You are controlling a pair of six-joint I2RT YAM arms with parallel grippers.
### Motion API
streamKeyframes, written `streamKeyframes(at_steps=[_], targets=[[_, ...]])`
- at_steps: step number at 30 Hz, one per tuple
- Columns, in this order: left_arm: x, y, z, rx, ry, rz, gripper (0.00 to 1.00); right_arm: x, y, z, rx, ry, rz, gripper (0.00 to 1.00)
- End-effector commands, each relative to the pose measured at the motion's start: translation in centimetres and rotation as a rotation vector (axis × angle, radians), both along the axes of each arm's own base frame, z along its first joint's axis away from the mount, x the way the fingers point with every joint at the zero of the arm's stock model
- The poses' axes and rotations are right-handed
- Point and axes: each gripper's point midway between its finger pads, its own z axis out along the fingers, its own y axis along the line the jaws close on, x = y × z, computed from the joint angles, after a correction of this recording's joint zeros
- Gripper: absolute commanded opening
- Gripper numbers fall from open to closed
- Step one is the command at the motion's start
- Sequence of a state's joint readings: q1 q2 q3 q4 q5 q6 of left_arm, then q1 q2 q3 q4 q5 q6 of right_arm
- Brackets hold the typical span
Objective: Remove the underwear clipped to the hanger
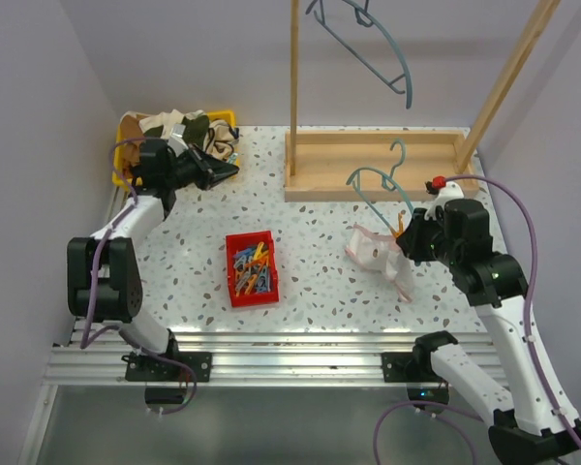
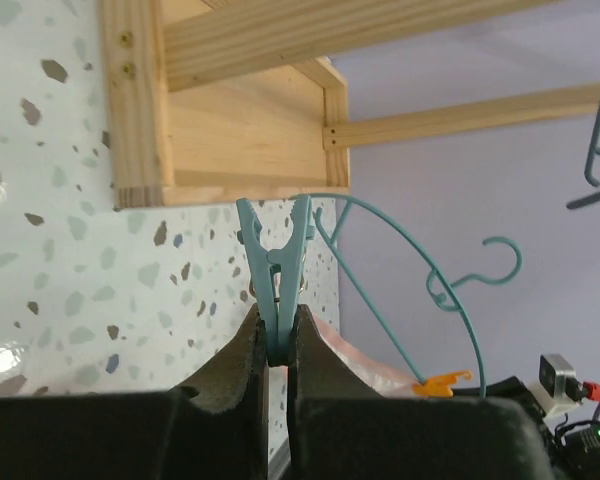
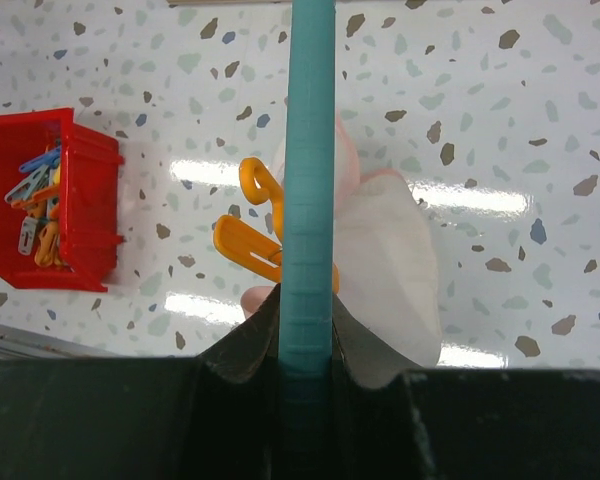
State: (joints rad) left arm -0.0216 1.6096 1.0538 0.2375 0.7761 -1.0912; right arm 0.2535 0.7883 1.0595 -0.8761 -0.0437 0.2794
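On the terrazzo table (image 1: 320, 291), a red bin (image 1: 250, 268) filled with coloured clothespins is seen, well apart from both arms. To its right, the right gripper (image 3: 308, 300) is seen with its fingers pressed together on the bar of a teal hanger (image 3: 310, 150), which is held fast between them. An orange clip (image 3: 252, 228) is fixed at that bar, and the white to pale pink underwear (image 3: 385, 270) is gathered just under and beside it. In the overhead view this underwear (image 1: 376, 249) is found directly left of the right gripper (image 1: 405, 235), between the red bin and the table's right side. Whether it rests on the surface cannot be told.

Further back on the left, the left gripper (image 2: 277, 325) is clamped on a teal clothespin (image 2: 276, 255), which is held upright by its lower end. From above, the left gripper (image 1: 223, 171) is placed just beside a yellow bin (image 1: 119, 165) in the far left corner, in which beige and dark cloth (image 1: 169, 126) is bundled.

Behind the held hanger, a wooden frame (image 1: 368, 170) is set on the table, and a second hanger (image 1: 382, 44) is hung above it.
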Motion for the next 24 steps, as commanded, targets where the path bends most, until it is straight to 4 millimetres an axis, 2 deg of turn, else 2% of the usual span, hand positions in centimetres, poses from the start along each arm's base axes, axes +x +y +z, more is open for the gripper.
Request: streamKeyframes(at_steps=[1, 2, 4, 7, 8, 9, 12, 14, 17, 19, 20, 22, 23, 24], targets=[[0.5, 0.5, -0.9, 0.062, 0.027, -0.060, 0.00, 0.7, 0.3, 1.0, 0.015, -0.041, 0.005, 0.00], [0.7, 0.5, -0.1, 0.076, -0.003, -0.082, 0.00, 0.7, 0.3, 1.0, 0.012, -0.040, 0.003, 0.00], [-0.5, 0.3, -0.5, 0.085, 0.030, -0.118, 0.00, 0.7, 0.2, 1.0, 0.009, -0.041, -0.001, 0.00], [-3.8, 0.2, -2.0, 0.129, 0.078, -0.197, 0.00, 1.0, 0.3, 1.0, 0.012, -0.043, 0.001, 0.00], [-5.0, 0.3, -3.2, 0.175, 0.064, -0.240, 0.00, 1.0, 0.4, 1.0, 0.013, -0.041, 0.004, 0.00], [-6.9, 0.3, -3.8, 0.186, 0.120, -0.269, 0.00, 1.2, 0.4, 1.0, 0.015, -0.041, 0.005, 0.00], [-10.3, 1.0, -6.1, 0.265, 0.167, -0.319, 0.00, 1.4, 0.7, 0.8, 0.017, -0.031, 0.013, 0.00], [-12.1, 1.1, -6.8, 0.286, 0.154, -0.351, 0.00, 1.6, 0.8, 0.8, 0.019, -0.030, 0.019, 0.00], [-13.9, -0.2, -7.7, 0.261, 0.159, -0.423, 0.00, 1.8, 1.2, 0.7, 0.030, -0.027, 0.029, 0.00], [-15.1, -1.7, -8.5, 0.258, 0.188, -0.502, 0.00, 2.1, 1.3, 0.7, 0.031, -0.021, 0.035, 0.00], [-15.2, -2.3, -8.6, 0.263, 0.184, -0.526, 0.03, 2.1, 1.4, 0.9, 0.033, -0.022, 0.041, 0.00], [-16.0, -4.0, -8.9, 0.273, 0.182, -0.590, 0.17, 2.1, 1.5, 1.0, 0.031, -0.021, 0.046, 0.00], [-15.6, -4.3, -8.7, 0.298, 0.171, -0.592, 0.28, 2.1, 1.5, 1.2, 0.032, -0.024, 0.046, 0.00], [-15.9, -4.7, -8.9, 0.315, 0.183, -0.605, 0.44, 2.1, 1.4, 1.3, 0.029, -0.028, 0.047, 0.00]])
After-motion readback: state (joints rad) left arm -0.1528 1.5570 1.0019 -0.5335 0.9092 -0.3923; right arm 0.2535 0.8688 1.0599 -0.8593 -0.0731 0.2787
